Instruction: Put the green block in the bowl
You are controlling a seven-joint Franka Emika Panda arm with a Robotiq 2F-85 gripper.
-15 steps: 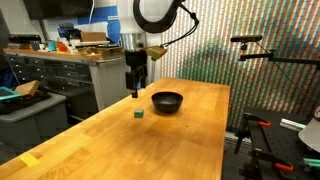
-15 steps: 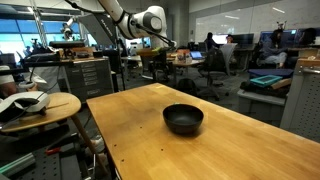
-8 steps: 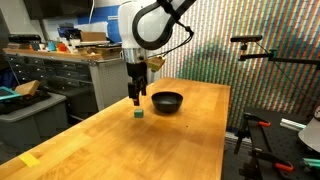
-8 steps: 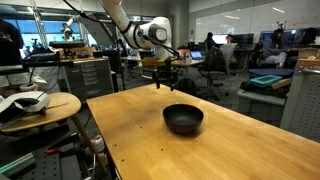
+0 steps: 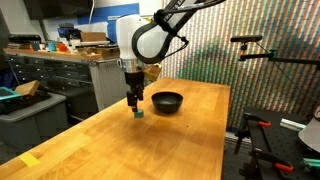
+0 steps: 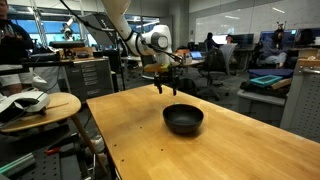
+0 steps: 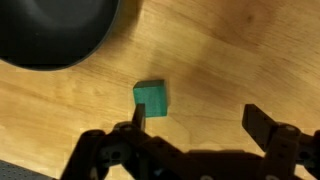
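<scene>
The green block [image 7: 151, 98] is a small green cube on the wooden table; it also shows in an exterior view [image 5: 139, 114]. The black bowl [image 5: 167, 101] sits just beyond it and shows in both exterior views [image 6: 183, 119] and at the wrist view's top left [image 7: 55, 30]. My gripper [image 7: 197, 120] is open and empty, hanging low over the table. The block lies beside one fingertip, not between the fingers. In an exterior view the gripper [image 5: 133, 103] is just above the block. The block is hidden in the exterior view where the gripper [image 6: 166, 88] hangs behind the bowl.
The wooden table [image 5: 150, 140] has edges close to both sides. A cluttered workbench [image 5: 60, 60] stands behind it, a round side table [image 6: 40, 105] with items to one side, and a camera stand [image 5: 255, 50] beyond the far edge.
The arm has lowered; my gripper has come down to just above the green block. Block and bowl have not moved.
</scene>
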